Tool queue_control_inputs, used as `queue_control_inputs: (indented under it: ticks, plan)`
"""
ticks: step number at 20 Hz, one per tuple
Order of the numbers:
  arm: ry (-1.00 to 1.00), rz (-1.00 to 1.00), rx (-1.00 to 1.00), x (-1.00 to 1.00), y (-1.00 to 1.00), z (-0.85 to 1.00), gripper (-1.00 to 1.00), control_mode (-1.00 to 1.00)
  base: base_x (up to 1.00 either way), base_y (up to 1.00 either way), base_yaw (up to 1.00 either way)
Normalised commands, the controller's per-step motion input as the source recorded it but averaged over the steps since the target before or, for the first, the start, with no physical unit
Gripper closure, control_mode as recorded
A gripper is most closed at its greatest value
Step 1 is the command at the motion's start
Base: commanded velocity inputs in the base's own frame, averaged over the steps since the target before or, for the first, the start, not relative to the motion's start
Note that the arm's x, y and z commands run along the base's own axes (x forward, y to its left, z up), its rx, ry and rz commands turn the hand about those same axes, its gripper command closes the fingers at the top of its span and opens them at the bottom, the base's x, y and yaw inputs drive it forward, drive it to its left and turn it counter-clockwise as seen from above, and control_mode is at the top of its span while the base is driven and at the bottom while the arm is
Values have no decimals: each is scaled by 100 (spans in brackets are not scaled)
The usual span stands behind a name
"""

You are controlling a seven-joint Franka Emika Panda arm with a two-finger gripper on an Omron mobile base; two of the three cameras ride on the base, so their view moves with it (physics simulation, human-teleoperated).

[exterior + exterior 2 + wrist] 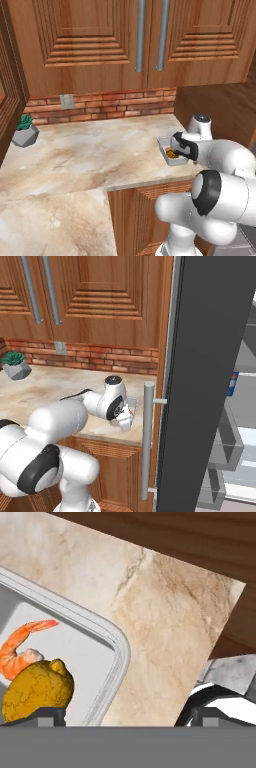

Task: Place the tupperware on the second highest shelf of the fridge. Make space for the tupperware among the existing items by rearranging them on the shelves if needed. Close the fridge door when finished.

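The tupperware (pixel 169 152) is a shallow grey container near the right end of the marble counter, holding an orange shrimp and a yellow lump. Its rounded rim (pixel 118 643) runs between my fingertips in the hand view. My gripper (pixel 182 151) hangs just over the container's right side, open, one fingertip (pixel 47 715) over the food and the other past the counter's edge. In the right base view the hand (pixel 118 402) covers most of the tupperware (pixel 132 409). The fridge door (pixel 210 366) stands open at the right. The second highest shelf is hidden behind it, but a blue item shows past the door.
A potted plant (pixel 24 132) sits at the counter's far left by the brick backsplash. Wooden cabinets with silver handles (pixel 140 35) hang above. The fridge door's handle (pixel 148 441) stands close to the counter's right edge, with grey door bins (pixel 225 448) beyond.
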Motion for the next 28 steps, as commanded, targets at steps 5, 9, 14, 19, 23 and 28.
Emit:
queue_control_inputs:
  ticks: [5, 9, 14, 19, 23, 28]
  plan:
    - [0, -7, 1, 33, 0, -25, -100, -100, 0, 0, 0]
    - [0, -9, 0, 16, 0, -46, -100, -100, 0, 0, 0]
    - [0, -9, 0, 11, 0, -48, 100, -100, 0, 0, 0]
    - [0, -6, 0, 9, 3, -17, 100, -100, 0, 0, 0]
    - [0, 0, 0, 0, 1, 0, 100, -100, 0, 0, 0]
    - [-2, 0, 0, -57, 0, 33, 100, -100, 0, 0, 0]
